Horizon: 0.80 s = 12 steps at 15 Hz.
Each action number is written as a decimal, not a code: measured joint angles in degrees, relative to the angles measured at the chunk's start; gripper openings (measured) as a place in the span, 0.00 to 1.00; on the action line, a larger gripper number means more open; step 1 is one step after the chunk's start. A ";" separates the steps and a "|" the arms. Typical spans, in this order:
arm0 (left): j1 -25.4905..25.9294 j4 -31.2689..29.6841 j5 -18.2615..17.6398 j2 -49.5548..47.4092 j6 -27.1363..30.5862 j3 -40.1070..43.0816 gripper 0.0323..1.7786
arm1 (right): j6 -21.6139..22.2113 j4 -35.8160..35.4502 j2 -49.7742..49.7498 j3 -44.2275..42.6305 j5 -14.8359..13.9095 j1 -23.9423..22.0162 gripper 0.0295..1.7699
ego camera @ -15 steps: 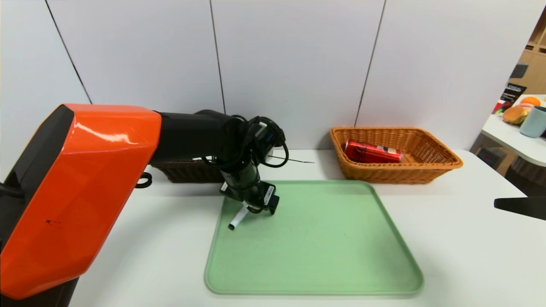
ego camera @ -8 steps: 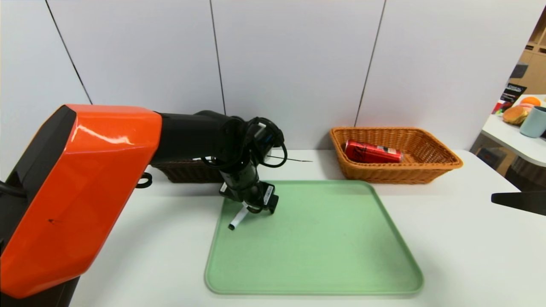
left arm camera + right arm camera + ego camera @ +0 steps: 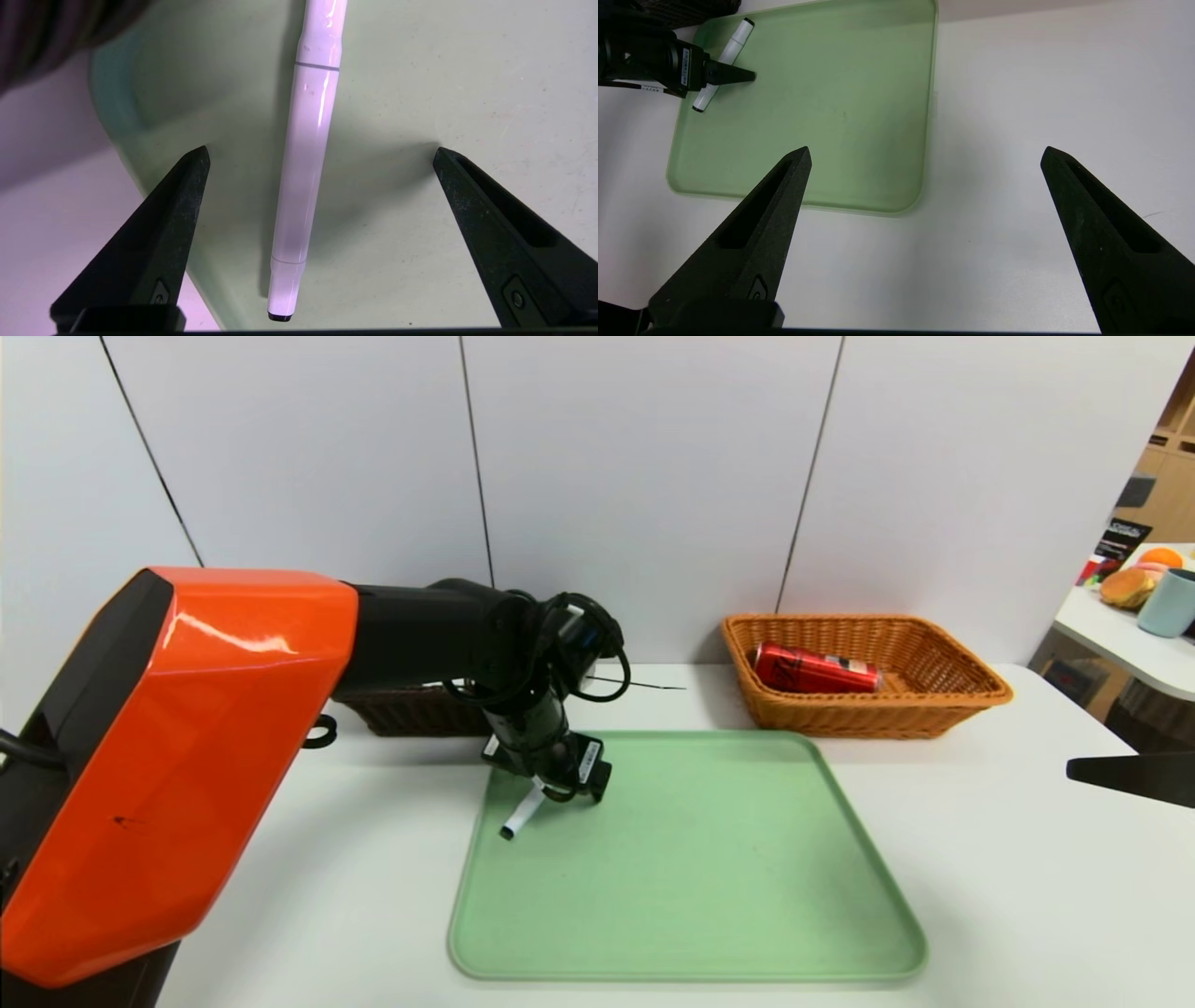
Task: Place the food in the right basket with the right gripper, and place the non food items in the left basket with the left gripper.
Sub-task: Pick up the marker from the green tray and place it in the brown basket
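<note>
Inside the orange-tan basket (image 3: 868, 677) at the white table's (image 3: 1008, 896) far edge lies a red can (image 3: 814, 669); the left gripper (image 3: 320, 154), spread wide, straddles a white marker (image 3: 306, 177) on the green tray (image 3: 691, 887).

Before me stands a pale grey panelled wall (image 3: 644, 476) with thin dark seams, rising behind my white counter (image 3: 1008, 859). Off to my right sits a second white table (image 3: 1120, 644), with light wooden shelving (image 3: 1167, 476) beyond it.

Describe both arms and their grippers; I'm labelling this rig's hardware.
The left arm has a glossy orange housing, then black links with looped black cables; the left gripper has black pointed jaws. The right gripper has matching black pointed jaws with slotted sides.
</note>
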 joint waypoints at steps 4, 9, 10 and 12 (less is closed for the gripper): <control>0.00 -1.76 -0.33 0.15 -2.93 -0.23 0.95 | 0.00 0.00 0.35 0.05 -0.04 0.78 0.96; -0.02 -1.73 -0.35 0.12 -3.04 -0.20 0.95 | -0.02 0.00 0.68 0.13 -0.15 1.55 0.96; -0.02 -1.60 -0.35 0.06 -3.04 -0.17 0.95 | 0.00 0.00 0.79 0.11 -0.15 1.58 0.96; -0.02 -1.45 -0.33 -0.32 -3.06 -0.06 0.95 | -0.05 0.00 1.05 0.00 -0.15 1.90 0.96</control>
